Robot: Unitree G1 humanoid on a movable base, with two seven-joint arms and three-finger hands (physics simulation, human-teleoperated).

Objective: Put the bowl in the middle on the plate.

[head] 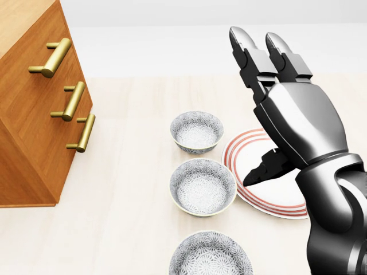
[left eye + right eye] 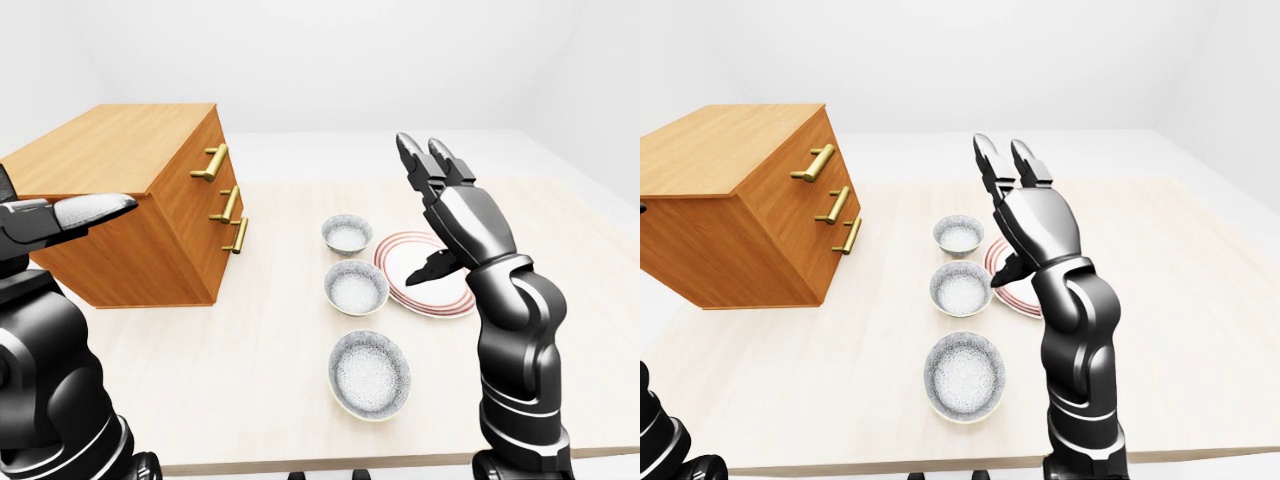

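Black and glossy, the robot's right hand (image 1: 269, 109) rises from the lower right of the head view, palm upright, its two long fingers (image 1: 248, 48) pointing up and to the left and its thumb jutting out toward the bowls; it is spread wide and grasps nothing. Its left hand (image 2: 85, 212) enters the left-eye view from the left edge at about the level of the plate, fingers extended flat and holding nothing, in front of the wooden cabinet.

Three speckled grey bowls stand in a column on the pale wooden table (image 2: 250, 370), all just left of the red-ringed plate (image 2: 405, 265). Taking the plate as the landmark: the nearest bowl (image 2: 369, 374) sits below and left of it, well clear of its rim. The middle bowl (image 1: 202, 187), the task's thing, rests on the table right beside the plate's left edge, upright and empty, not on the plate. The far bowl (image 1: 196, 131) stands above and left of the plate, close to its upper rim. The raised right hand overlaps the plate's right part in view.

Farther left of the plate stands the cabinet (image 2: 735, 215), with three brass handles (image 1: 73, 101) facing the bowls.
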